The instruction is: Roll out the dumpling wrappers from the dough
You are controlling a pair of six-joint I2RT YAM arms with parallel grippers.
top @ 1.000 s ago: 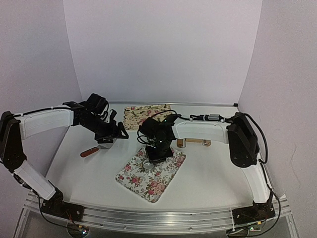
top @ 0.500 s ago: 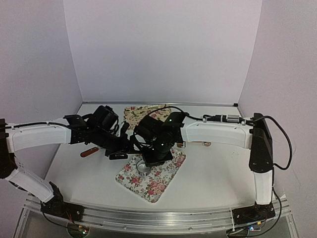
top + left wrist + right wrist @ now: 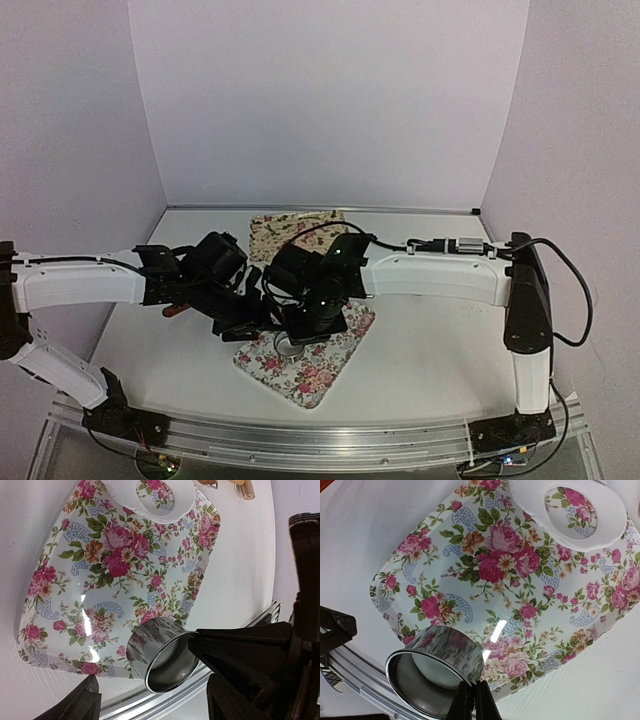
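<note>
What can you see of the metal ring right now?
The ring is a short, shiny steel band that mirrors the flowers of the tray. The shut right hand pinches its wall, holding it tilted over the tray's edge. White dough shows inside it.

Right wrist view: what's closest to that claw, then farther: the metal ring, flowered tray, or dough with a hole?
1. Metal ring, pinched in the right gripper.
2. Flowered tray, just beyond the ring.
3. Dough, tray's far corner, top right.
</note>
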